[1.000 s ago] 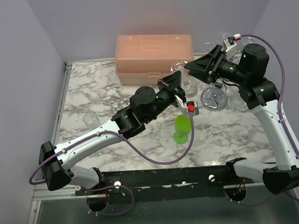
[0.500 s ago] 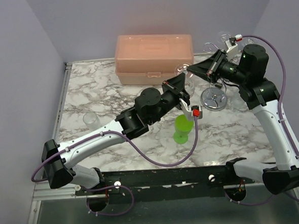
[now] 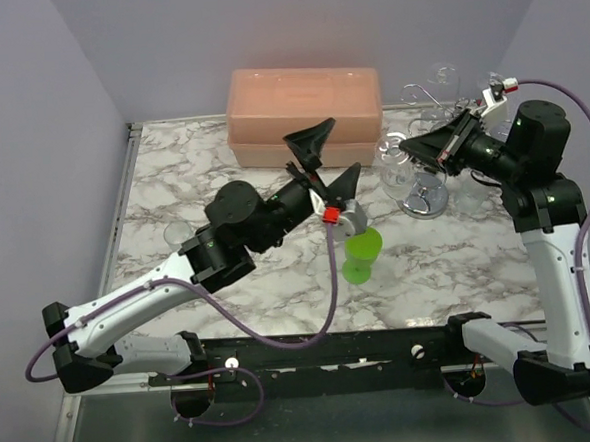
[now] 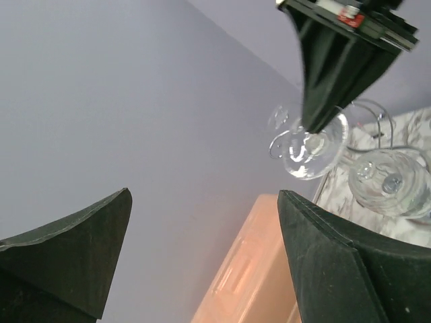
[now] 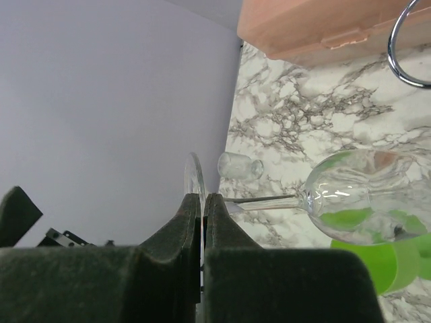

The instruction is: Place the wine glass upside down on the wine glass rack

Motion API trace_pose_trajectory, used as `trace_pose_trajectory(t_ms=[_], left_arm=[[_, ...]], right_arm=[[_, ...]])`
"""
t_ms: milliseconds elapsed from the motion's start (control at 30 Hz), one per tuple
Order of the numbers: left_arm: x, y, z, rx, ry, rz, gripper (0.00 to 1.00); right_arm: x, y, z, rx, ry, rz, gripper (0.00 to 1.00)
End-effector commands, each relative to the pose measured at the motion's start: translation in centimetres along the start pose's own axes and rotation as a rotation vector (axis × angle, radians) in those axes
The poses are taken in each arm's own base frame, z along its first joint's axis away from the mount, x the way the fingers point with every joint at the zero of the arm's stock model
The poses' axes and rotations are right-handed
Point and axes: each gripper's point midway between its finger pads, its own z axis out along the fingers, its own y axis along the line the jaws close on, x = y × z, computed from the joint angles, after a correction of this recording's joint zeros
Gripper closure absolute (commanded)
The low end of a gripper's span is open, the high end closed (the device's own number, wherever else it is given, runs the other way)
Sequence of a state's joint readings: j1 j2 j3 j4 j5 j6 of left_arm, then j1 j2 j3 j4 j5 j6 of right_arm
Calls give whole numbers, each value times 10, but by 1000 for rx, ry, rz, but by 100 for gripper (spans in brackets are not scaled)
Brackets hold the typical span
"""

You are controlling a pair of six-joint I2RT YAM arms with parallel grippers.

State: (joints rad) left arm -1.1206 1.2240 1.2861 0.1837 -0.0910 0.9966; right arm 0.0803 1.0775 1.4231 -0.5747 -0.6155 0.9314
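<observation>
The clear wine glass [image 3: 394, 171] hangs in the air, upside down, left of the wine glass rack [image 3: 425, 197], a silver wire stand with a round shiny base. My right gripper [image 5: 203, 198] is shut on the edge of its foot [image 5: 194, 176]. The stem [image 5: 264, 201] runs down to the bowl [image 5: 363, 195]. My left gripper [image 3: 327, 162] is open and empty, a short way left of the glass. In the left wrist view its tips [image 4: 203, 195] frame the far wall, and the right gripper [image 4: 314, 128] pinches the glass's foot [image 4: 303, 152] beyond them.
A pink plastic box [image 3: 303, 110] stands along the back wall. A green cup [image 3: 362, 255] sits mid-table, below the left gripper. A small clear glass [image 3: 181, 233] lies at the left. A curled rack arm [image 5: 402, 52] shows in the right wrist view.
My left gripper let go of the glass, opened wide and drew back to the left. My right gripper closed on the foot and carried the glass right, toward the rack.
</observation>
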Motion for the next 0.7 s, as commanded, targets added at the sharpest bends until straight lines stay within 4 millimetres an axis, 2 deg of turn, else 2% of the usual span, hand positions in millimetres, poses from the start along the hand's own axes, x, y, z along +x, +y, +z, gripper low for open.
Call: trace_pose_trajectory(t_ms=[0, 133, 300, 500, 667], left_arm=[[-19, 17, -31, -27, -70, -234, 8], [-11, 21, -50, -58, -47, -280, 8], [1, 26, -72, -96, -19, -324, 7], [22, 28, -95, -140, 29, -336, 6], [34, 29, -108, -157, 52, -340, 6]], right_arm=[[7, 15, -38, 4, -21, -111, 100], [9, 5, -54, 65, -59, -122, 100], [1, -16, -69, 182, -141, -80, 100], [-24, -38, -87, 334, -309, -57, 100], [-39, -40, -100, 370, -395, -30, 100]])
